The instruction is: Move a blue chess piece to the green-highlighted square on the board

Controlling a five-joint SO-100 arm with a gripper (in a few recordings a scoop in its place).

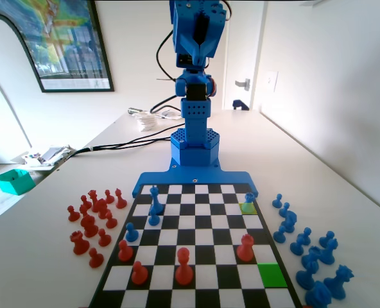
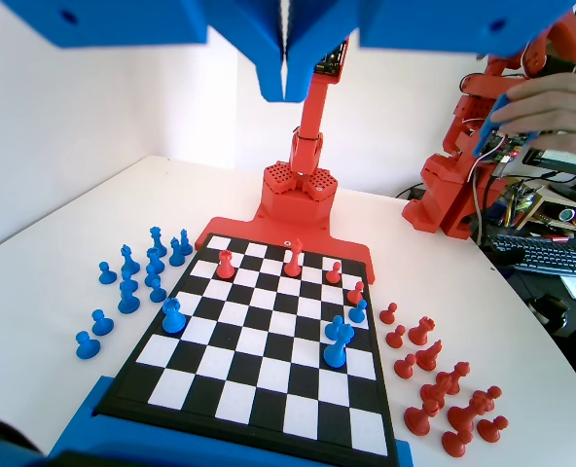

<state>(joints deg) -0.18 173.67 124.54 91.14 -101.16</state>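
In the fixed view the board [image 1: 196, 244] lies on a white worktop [image 1: 318, 173], its blue rim along the far edge, where the blue arm [image 1: 195, 96] stands upright on its base. The green-highlighted square [image 1: 272, 275] sits in the board's right-hand column, one row up from the near edge. The blue chess piece [image 1: 248, 201] stands in the same column far up the board, on a duller yellow-green square [image 1: 248, 208] two rows down from the blue rim, well apart from the green-highlighted square. Between them, one column to the left, stands a red piece [image 1: 245, 248]. More red pieces stand on the near rows of the board, and blue pieces, one of them taller, on its left side. Off the board, a cluster of red pieces [image 1: 92, 221] lies on the worktop to its left and a cluster of blue pieces [image 1: 309, 253] to its right.

In the wrist view the claw [image 2: 284, 73] hangs high above the board [image 2: 259, 370], its two jaws pressed together with no gap and nothing between them. Here the blue chess piece [image 2: 173, 316] stands in the board's left-hand column, alone on that side. The blue pieces [image 2: 132, 282] off the board lie left of it, the red ones [image 2: 444, 389] right of it.
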